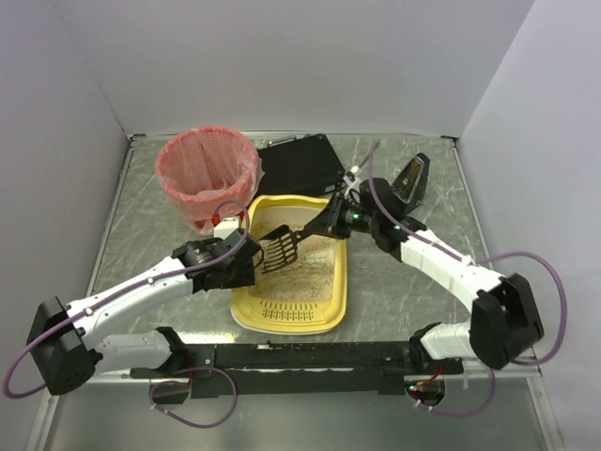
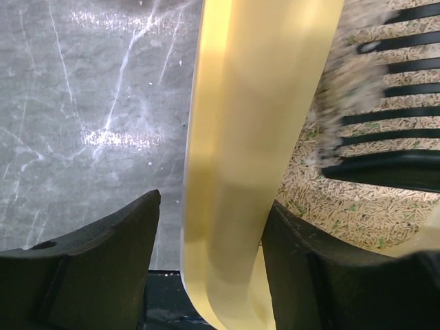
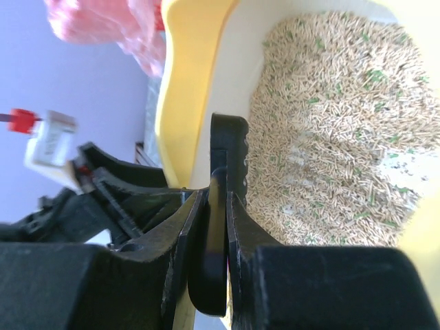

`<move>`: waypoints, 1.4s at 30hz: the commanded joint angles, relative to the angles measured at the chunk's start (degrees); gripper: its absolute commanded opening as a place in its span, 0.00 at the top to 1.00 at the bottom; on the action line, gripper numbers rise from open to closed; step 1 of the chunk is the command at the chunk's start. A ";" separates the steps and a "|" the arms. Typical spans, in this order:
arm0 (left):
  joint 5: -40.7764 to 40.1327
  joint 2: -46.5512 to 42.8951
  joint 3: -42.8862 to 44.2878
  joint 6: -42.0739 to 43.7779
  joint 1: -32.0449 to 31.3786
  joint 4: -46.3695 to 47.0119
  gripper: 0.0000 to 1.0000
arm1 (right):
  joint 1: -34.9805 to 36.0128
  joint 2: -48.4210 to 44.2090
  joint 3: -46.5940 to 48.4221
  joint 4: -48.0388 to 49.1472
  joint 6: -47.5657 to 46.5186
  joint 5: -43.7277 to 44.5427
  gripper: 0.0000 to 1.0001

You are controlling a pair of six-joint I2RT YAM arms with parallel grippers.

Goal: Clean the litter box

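Note:
The yellow litter box (image 1: 291, 322) lies lengthwise in the middle of the table, with beige litter (image 3: 337, 124) inside. My left gripper (image 1: 246, 268) is at its left wall. In the left wrist view that gripper (image 2: 216, 203) stands open astride the yellow rim (image 2: 254, 137): the right finger lies against the inner side, and a gap shows at the left finger. My right gripper (image 1: 331, 221) is shut on the handle of a black slotted scoop (image 1: 279, 249). The scoop's head hangs over the litter near the left wall. The handle (image 3: 216, 227) is pinched between the right fingers.
A round bin with a pink liner (image 1: 207, 174) stands just behind the box's left corner. A flat black case (image 1: 299, 164) lies behind the box. A black wedge-shaped object (image 1: 411, 178) sits at the back right. The arms' black base rail (image 1: 300, 359) runs along the near edge.

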 commanded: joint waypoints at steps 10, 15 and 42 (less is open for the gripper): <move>2.00 -3.57 -0.40 1.73 -0.16 -2.23 0.36 | -5.28 -16.36 -6.09 1.38 3.40 -1.02 1.00; 2.53 -5.16 0.21 1.73 -0.25 -2.06 0.26 | -6.07 -16.52 -6.97 -0.27 3.93 -3.48 1.00; -3.00 -17.46 -2.69 -7.22 -0.16 -2.23 0.03 | -8.80 -17.93 -11.02 7.18 6.31 -4.61 1.00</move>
